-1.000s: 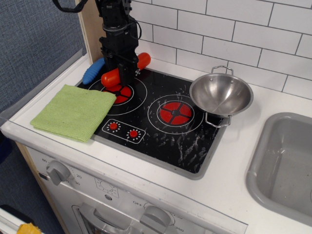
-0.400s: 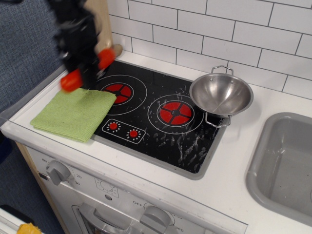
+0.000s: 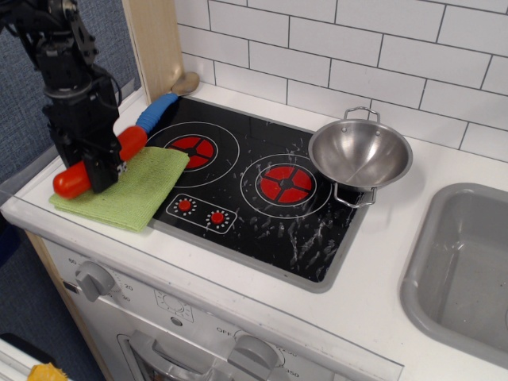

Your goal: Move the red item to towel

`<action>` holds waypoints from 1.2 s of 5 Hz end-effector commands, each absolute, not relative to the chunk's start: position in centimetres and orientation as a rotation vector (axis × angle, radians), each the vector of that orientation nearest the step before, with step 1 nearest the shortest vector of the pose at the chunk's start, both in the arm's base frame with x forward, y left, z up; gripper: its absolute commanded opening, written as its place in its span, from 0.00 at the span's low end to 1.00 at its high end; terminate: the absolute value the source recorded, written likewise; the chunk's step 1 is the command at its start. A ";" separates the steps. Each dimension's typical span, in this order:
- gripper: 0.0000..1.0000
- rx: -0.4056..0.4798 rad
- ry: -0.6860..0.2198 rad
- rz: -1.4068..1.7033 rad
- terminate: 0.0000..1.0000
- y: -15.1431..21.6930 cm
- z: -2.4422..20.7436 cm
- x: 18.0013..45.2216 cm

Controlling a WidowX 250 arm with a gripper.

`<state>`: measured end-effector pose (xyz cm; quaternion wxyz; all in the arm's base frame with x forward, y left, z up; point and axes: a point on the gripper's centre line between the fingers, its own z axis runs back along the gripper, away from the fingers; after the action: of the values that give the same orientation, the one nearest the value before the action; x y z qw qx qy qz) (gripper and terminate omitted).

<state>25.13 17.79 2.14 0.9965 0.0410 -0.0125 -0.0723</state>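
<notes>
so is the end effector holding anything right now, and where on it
Yes. The end effector grips the red toy sausage around its middle, both rounded ends sticking out to either side, low over the green towel.

The middle of the red item (image 3: pixel 73 182) is covered by the gripper (image 3: pixel 100 168); the towel (image 3: pixel 139 194) is partly hidden too. The sink (image 3: pixel 444 270) is cut off at the right edge. The fingers seem closed, but are barely distinguishable.
</notes>
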 end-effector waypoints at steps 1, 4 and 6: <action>1.00 0.113 -0.121 -0.181 0.00 16.9 5.2 25.1; 1.00 0.076 -0.184 -0.208 0.00 16.3 10.3 24.1; 1.00 0.132 -0.082 -0.237 0.00 16.3 9.0 24.3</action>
<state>23.98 16.61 7.76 0.9914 0.0519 -0.0269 -0.1173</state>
